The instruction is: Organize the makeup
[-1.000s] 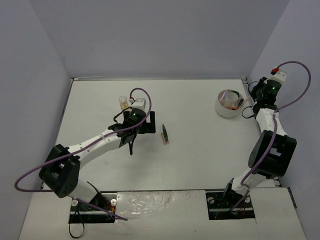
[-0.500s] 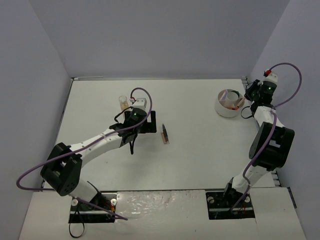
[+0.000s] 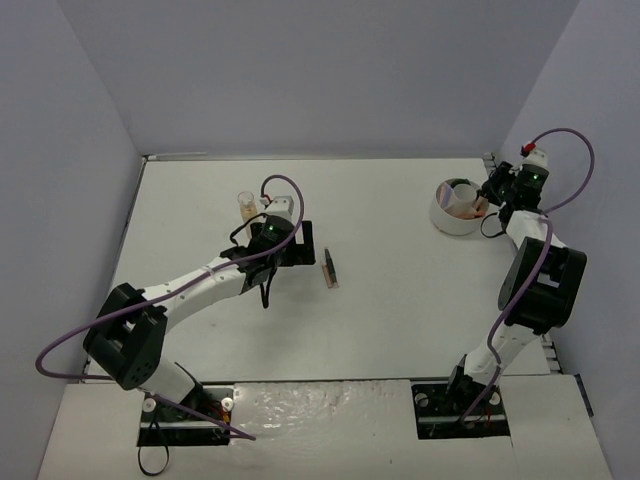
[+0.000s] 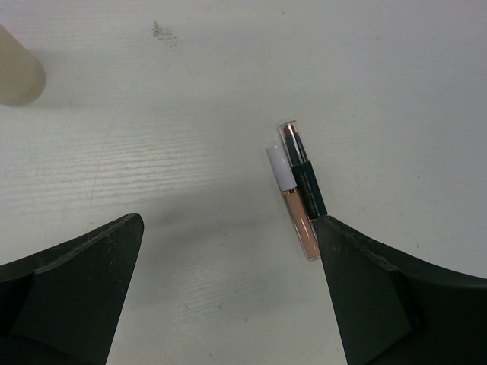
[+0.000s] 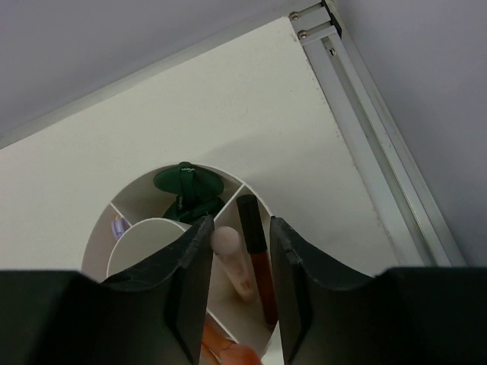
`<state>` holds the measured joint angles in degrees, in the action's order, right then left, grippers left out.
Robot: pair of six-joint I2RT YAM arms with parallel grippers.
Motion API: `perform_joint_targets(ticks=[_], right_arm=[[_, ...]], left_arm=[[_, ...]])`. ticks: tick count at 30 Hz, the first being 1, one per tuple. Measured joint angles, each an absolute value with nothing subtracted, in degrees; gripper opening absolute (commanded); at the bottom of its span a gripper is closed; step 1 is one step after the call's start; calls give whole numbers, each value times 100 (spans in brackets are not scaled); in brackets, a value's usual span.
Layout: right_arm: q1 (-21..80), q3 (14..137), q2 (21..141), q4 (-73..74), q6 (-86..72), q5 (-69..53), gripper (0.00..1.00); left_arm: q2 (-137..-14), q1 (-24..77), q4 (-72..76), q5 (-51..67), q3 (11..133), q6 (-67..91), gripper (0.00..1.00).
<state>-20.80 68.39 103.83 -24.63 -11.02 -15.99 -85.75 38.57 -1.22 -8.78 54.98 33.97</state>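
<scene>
Over the white divided bowl (image 3: 446,221) at the back right hangs my right gripper (image 3: 488,199), open. In the right wrist view its jaws (image 5: 240,224) straddle one compartment of the bowl (image 5: 93,236), where a pink stick (image 5: 234,266) and a red stick with a black cap (image 5: 257,255) lie; neither is gripped. Dark green discs (image 5: 186,190) fill the neighbouring compartment, and a lilac item (image 5: 118,226) shows in another. My left gripper (image 4: 227,224) is wide open well above the table beside a peach stick (image 4: 293,201) and a dark green stick (image 4: 306,179), which lie together at mid-table (image 3: 328,270).
A small clear bottle of beige liquid (image 3: 245,203) stands behind the left gripper, blurred at the corner of the left wrist view (image 4: 15,76). An aluminium rail (image 5: 380,152) runs along the table's right edge, close to the bowl. Grey walls enclose the back and sides.
The right gripper has swung left from beside the bowl to over it, and its jaws have parted. The left arm has stayed put.
</scene>
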Motion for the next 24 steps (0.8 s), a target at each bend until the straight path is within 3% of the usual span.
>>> perform_joint_targets(ticks=[10,17,24], right_arm=[[-2058,7159,10132,-2123,-997,-1596,67],[-1838,7104,9195,-1704,-1069,-1536,85],[-1349,6543,7718,-1403,-1378,-1605,92]], left_arm=[[-8738,3857,-107,-748,5500,3488,97],[-8820,3866,-222,-731,5520,3637,97],[-9033,3900,-455,-720,5608,3947,96]])
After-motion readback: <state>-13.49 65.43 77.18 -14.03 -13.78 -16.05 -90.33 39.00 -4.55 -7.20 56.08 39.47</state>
